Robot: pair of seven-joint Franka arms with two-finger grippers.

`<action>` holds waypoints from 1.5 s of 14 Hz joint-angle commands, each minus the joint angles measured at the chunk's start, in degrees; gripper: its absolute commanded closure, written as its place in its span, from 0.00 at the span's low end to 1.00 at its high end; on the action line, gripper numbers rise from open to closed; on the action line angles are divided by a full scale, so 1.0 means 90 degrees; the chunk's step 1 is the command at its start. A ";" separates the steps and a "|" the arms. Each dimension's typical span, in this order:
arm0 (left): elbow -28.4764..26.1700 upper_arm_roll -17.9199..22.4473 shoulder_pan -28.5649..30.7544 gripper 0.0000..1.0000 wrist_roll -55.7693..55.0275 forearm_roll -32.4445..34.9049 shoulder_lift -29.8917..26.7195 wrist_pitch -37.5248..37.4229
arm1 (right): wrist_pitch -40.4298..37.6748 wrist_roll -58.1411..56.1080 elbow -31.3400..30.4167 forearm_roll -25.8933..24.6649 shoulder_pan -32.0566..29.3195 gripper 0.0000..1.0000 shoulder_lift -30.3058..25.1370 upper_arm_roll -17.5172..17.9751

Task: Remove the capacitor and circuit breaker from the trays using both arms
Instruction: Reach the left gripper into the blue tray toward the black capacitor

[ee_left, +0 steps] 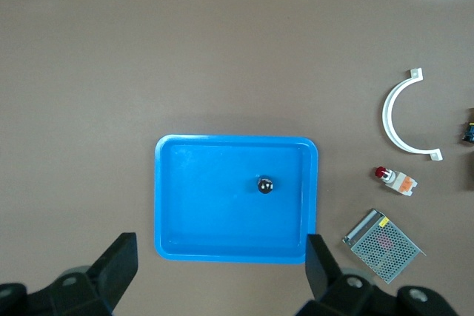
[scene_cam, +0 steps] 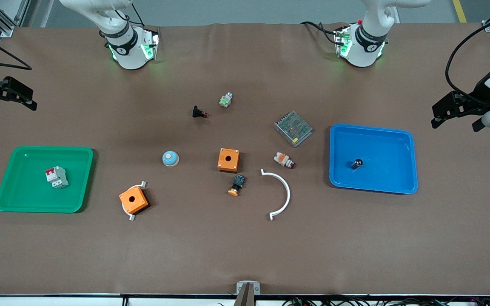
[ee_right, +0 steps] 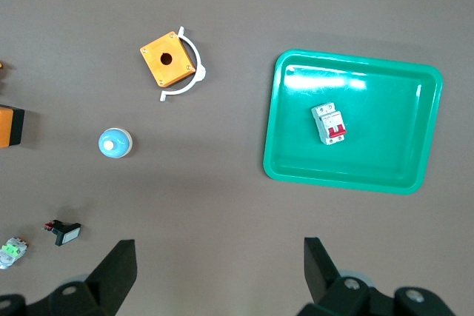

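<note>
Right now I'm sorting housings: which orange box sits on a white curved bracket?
The orange box nearest the green tray; the other orange box rests on bare table.

No text, label or number can be read anywhere.

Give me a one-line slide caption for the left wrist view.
Capacitor in blue tray, left gripper open above.
</note>
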 commanded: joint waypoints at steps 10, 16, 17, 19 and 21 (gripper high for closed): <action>-0.0191 -0.0071 -0.0061 0.00 -0.0131 0.0104 0.0529 0.0000 | -0.0028 0.0074 0.0114 -0.0054 -0.0055 0.00 0.0137 0.0019; -0.1030 -0.0344 -0.0081 0.00 -0.0121 0.0094 0.1320 0.1298 | 0.0060 0.0074 0.0016 -0.0054 -0.0084 0.00 0.0146 0.0028; -0.1032 -0.0354 -0.0091 0.00 -0.0121 0.0094 0.1496 0.1339 | 0.0089 0.0074 0.0016 -0.0054 -0.0084 0.00 0.0146 0.0028; -0.1061 -0.0461 -0.0091 0.00 -0.0131 0.0085 0.1857 0.1475 | 0.0090 0.0074 0.0016 -0.0054 -0.0074 0.00 0.0204 0.0019; -0.1333 -0.0491 -0.0101 0.00 -0.0131 0.0094 0.2121 0.1990 | 0.0128 0.0065 0.0016 -0.0103 -0.0094 0.00 0.0448 0.0019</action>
